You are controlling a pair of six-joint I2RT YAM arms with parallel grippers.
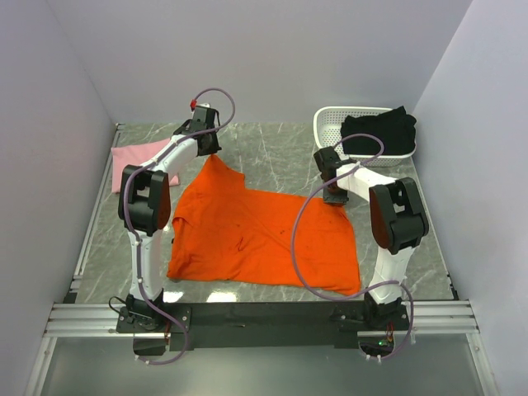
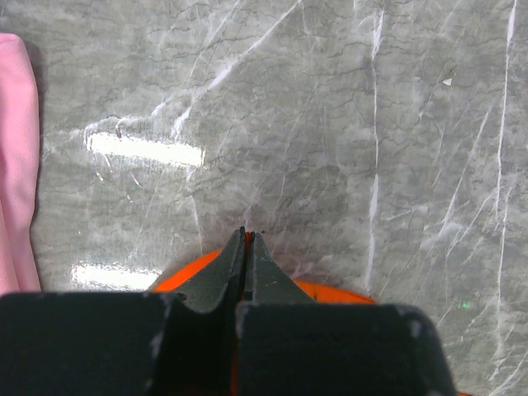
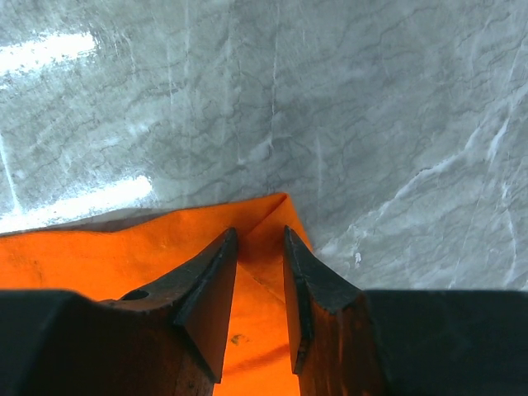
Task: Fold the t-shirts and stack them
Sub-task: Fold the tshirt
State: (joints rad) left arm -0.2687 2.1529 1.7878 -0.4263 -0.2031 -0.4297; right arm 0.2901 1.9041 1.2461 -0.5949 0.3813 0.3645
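Orange t-shirt (image 1: 256,235) clenched in outstretched left gripper (image 2: 247,243); right gripper (image 3: 260,239) parted astride its corner.

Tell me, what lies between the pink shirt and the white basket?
The left tool, pinching the orange shirt by a corner, then bare table: top view.

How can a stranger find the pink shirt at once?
Look at the grey table, at its far left edge by the wall. A small pink shirt lies there, behind the left arm. It alone is pale; the orange shirt lies spread in the middle, the black shirt lies in the basket.
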